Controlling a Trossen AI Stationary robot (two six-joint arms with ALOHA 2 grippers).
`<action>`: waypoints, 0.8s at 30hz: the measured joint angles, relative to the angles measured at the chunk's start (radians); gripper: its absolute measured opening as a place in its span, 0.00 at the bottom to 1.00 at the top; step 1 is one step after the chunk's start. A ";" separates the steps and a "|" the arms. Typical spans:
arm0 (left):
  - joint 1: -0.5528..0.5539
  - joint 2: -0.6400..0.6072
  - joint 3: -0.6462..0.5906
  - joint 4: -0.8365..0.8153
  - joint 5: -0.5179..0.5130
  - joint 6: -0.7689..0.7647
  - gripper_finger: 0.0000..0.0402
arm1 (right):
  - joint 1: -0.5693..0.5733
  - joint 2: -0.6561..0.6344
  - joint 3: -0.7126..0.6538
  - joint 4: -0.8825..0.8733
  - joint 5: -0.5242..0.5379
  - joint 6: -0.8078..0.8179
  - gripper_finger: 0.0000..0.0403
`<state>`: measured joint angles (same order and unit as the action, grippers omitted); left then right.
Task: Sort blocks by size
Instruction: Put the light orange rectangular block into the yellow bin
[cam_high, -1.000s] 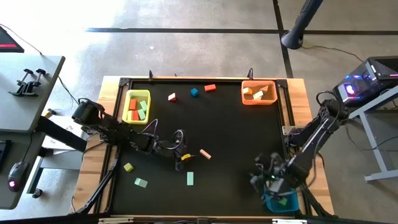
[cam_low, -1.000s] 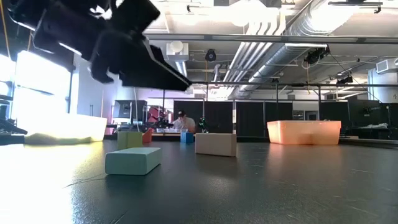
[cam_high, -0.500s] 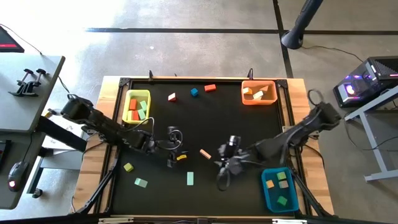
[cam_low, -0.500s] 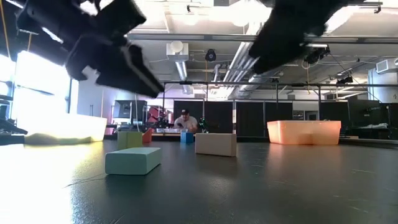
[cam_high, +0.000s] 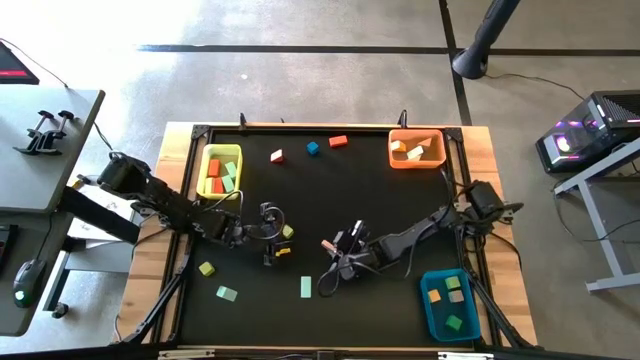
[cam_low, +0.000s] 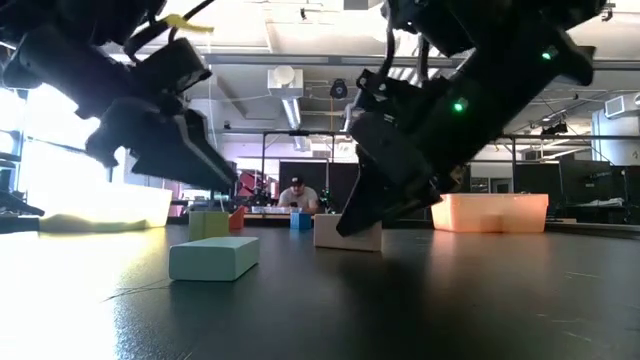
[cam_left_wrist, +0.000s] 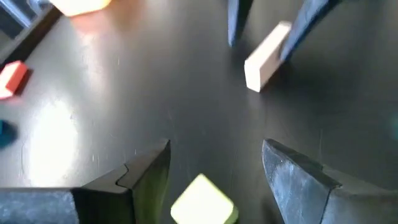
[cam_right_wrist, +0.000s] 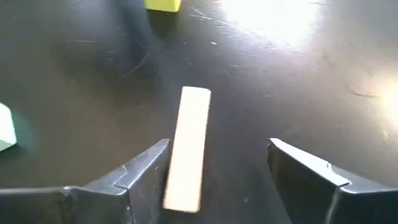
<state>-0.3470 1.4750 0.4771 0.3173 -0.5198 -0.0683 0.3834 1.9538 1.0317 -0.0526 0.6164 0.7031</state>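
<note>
- Black matte bench (cam_high: 380, 200), scuffed, fills mid-frame; wooden blocks scattered across it;
- right end effector (cam_high: 338, 258), fingers apart, straddles the tan bar (cam_right_wrist: 188, 146) at centre; light, rigid, smooth-faced; best pinched across its narrow sides;
- left end effector (cam_high: 272, 240), fingers apart, stands over a yellow-green cube (cam_left_wrist: 204, 201), left of centre.

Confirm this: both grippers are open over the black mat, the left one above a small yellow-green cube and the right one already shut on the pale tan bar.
One thing is wrong: the right gripper is not shut on the pale tan bar. The right wrist view shows its fingers spread, with the bar lying loose on the black mat between them. The left gripper is open above the yellow-green cube, as stated.
</note>
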 joint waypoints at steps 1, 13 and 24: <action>0.000 0.000 -0.003 0.025 0.002 0.008 0.60 | 0.004 0.005 0.000 0.002 0.003 0.004 0.61; 0.000 0.001 -0.006 0.182 -0.005 0.118 0.60 | -0.002 -0.013 -0.093 0.087 -0.026 0.030 0.13; 0.020 0.013 -0.004 0.414 0.039 0.421 0.60 | 0.030 -0.149 -0.199 0.328 -0.026 0.024 0.14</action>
<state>-0.3269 1.4883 0.4728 0.7318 -0.4809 0.3527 0.4138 1.8046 0.8326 0.2750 0.5905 0.7267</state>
